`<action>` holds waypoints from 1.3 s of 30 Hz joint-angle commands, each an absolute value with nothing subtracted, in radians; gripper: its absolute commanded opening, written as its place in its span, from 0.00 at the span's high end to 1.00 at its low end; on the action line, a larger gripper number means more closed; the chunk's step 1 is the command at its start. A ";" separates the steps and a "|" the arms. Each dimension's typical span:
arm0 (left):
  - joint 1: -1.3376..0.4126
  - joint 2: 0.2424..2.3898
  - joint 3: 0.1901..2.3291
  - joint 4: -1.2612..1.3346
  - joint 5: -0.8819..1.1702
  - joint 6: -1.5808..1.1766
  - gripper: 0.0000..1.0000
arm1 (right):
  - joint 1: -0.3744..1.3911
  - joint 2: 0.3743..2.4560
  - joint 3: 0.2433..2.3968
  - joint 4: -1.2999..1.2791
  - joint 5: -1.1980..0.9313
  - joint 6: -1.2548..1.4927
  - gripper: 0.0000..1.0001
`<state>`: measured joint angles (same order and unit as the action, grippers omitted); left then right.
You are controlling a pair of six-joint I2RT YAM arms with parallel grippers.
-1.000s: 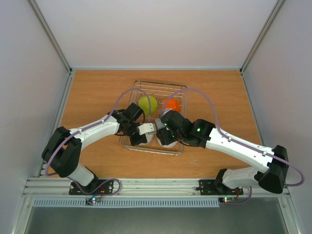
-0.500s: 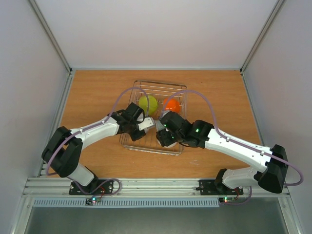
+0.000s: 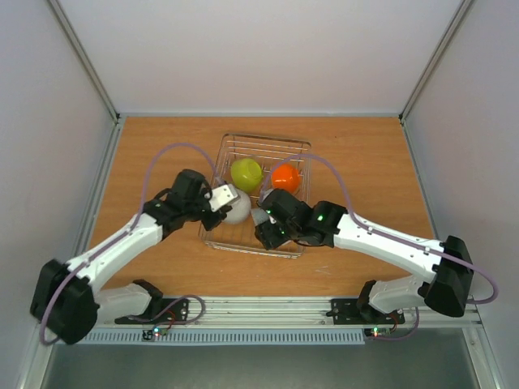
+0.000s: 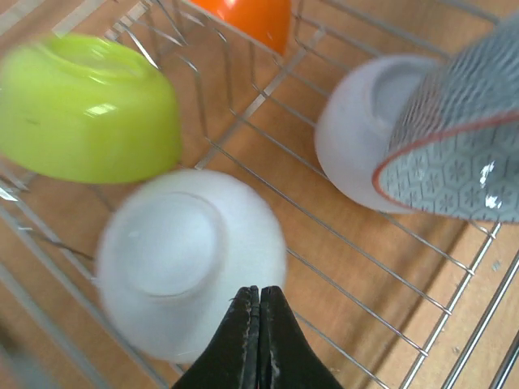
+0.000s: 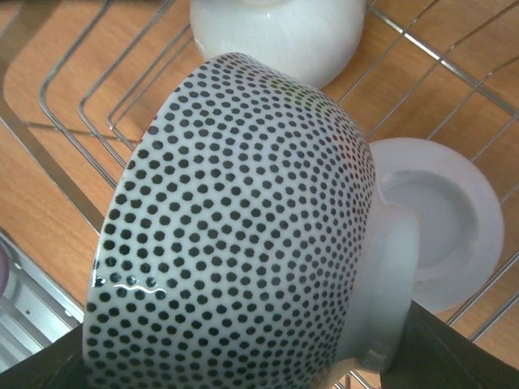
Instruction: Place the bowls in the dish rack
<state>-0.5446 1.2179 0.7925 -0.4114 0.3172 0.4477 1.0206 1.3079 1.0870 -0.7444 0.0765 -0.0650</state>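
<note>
The wire dish rack (image 3: 298, 154) holds a lime-yellow bowl (image 3: 246, 173), an orange bowl (image 3: 285, 177), a white bowl (image 3: 236, 207) and a pale grey bowl (image 3: 259, 215). In the left wrist view the white bowl (image 4: 190, 259) lies upside down just beyond my left gripper (image 4: 259, 298), which is shut and empty. The lime-yellow bowl (image 4: 89, 109), orange bowl (image 4: 251, 16) and pale grey bowl (image 4: 361, 130) lie beyond. My right gripper (image 3: 268, 232) is shut on a black-dotted bowl (image 5: 243, 235), held tilted over the rack's near part above the upside-down pale grey bowl (image 5: 442, 231).
The rack wires (image 5: 81, 105) run under and around the dotted bowl. The white bowl (image 5: 276, 32) sits just beyond it. The wooden table (image 3: 365, 162) is walled at the back and sides. The two arms' wrists are close together over the rack's near left.
My left arm has risen and shifted slightly towards the back, over the rack's left part, showing more of the white bowl in the rack. My right gripper with the dotted bowl has shifted slightly left.
</note>
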 commanded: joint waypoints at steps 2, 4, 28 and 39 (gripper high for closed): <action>-0.504 1.034 0.727 -0.248 0.313 0.426 1.00 | 1.039 1.393 1.122 -0.758 0.091 -0.102 0.99; -0.500 0.994 0.709 -0.219 0.292 0.422 0.99 | 1.051 1.436 1.149 -0.792 0.130 -0.101 0.99; -0.477 0.965 0.687 -0.176 0.259 0.407 0.99 | 1.243 1.841 1.452 -1.165 0.620 -0.052 0.83; -0.474 0.964 0.686 -0.176 0.263 0.409 1.00 | 1.250 1.768 1.398 -1.083 0.557 -0.091 0.16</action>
<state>-0.4713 0.9764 0.6907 -0.2340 0.2462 0.4004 1.2316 1.8019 1.4307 -1.0939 0.5930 -0.0643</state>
